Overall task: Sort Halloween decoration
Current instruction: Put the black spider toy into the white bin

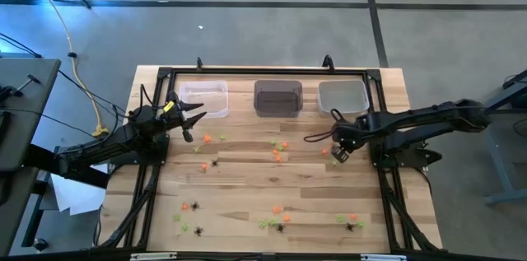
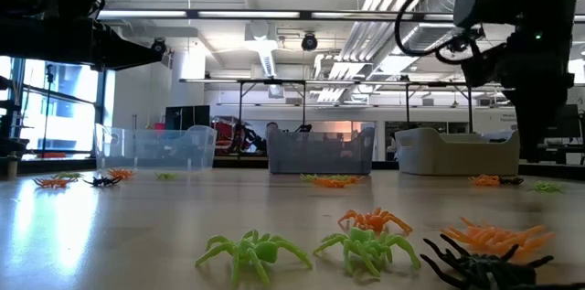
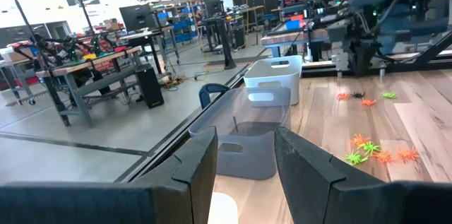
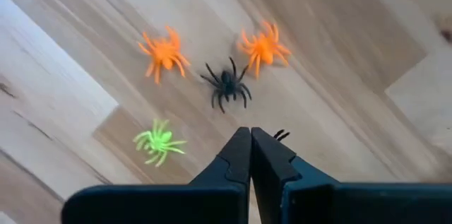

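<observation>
The right hand (image 4: 250, 145) is at the pick-up step. Its fingers are pressed together over the tabletop (image 1: 247, 187), and thin black legs poke out beside the tips, so it looks to have pinched a black spider (image 4: 281, 135), though the body is hidden and I cannot be sure. In the high view this hand (image 1: 337, 155) sits at about 2 o'clock on the tabletop, just below the white bin (image 1: 342, 95).

Close ahead of it lie another black spider (image 4: 227, 84), two orange spiders (image 4: 164, 52) (image 4: 263, 46) and a green one (image 4: 158, 140). The rest of the trinkets are scattered toward 9, 12 and 6 o'clock.

The left hand (image 1: 186, 117) hovers at 10 o'clock by the clear bin (image 1: 203, 96), fingers (image 3: 194, 167) partly apart and holding nothing.

Next, probably: lift straight up, check the spider comes along, then carry it to its bin, perhaps the grey one (image 1: 277, 96), and let go.
</observation>
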Available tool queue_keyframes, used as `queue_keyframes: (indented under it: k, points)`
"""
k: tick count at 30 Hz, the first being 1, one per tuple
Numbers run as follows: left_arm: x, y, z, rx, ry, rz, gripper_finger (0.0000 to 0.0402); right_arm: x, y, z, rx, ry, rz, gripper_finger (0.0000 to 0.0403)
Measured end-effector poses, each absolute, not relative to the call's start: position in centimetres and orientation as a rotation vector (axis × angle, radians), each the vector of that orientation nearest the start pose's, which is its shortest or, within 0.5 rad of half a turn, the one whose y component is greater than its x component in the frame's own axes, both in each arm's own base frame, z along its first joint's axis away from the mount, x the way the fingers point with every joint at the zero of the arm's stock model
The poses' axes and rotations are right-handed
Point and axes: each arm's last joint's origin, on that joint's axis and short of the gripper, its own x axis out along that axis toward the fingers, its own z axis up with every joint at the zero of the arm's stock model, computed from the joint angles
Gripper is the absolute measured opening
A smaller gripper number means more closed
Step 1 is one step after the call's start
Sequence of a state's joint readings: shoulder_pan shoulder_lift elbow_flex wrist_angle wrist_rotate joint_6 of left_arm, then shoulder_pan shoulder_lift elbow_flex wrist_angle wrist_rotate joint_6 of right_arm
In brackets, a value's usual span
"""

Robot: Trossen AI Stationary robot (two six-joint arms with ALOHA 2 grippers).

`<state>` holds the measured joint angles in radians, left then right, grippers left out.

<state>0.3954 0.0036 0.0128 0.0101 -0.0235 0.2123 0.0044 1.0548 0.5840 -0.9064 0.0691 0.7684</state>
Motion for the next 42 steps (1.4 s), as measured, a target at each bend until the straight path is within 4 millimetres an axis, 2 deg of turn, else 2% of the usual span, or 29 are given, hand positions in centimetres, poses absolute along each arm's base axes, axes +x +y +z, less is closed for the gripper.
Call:
queue_keyframes:
  k: [8,16,23,29,35,42]
  points:
    - [8.9,3.8,16.9,0.213,0.025,0.419,0.0131,16.2,-1.2,22.4,0.389,1.101,-0.729,0.0000]
    - [8.9,3.8,16.9,0.213,0.026,0.419,0.0131,16.3,-4.9,25.3,0.227,1.005,-0.924,0.0000]
    - [8.9,3.8,16.8,0.213,0.026,0.419,0.0131,15.1,-9.0,25.4,0.247,1.020,-1.025,0.0000]
    - [8.9,3.8,16.9,0.213,0.026,0.419,0.0131,14.2,-11.5,25.6,0.310,0.973,-1.056,0.0000]
    - [8.9,3.8,16.9,0.213,0.025,0.419,0.0131,13.7,-12.9,25.1,0.363,0.997,-1.065,0.0000]
    - [8.9,3.8,16.9,0.213,0.025,0.419,0.0131,14.3,-13.8,24.1,0.387,1.048,-1.048,0.0000]
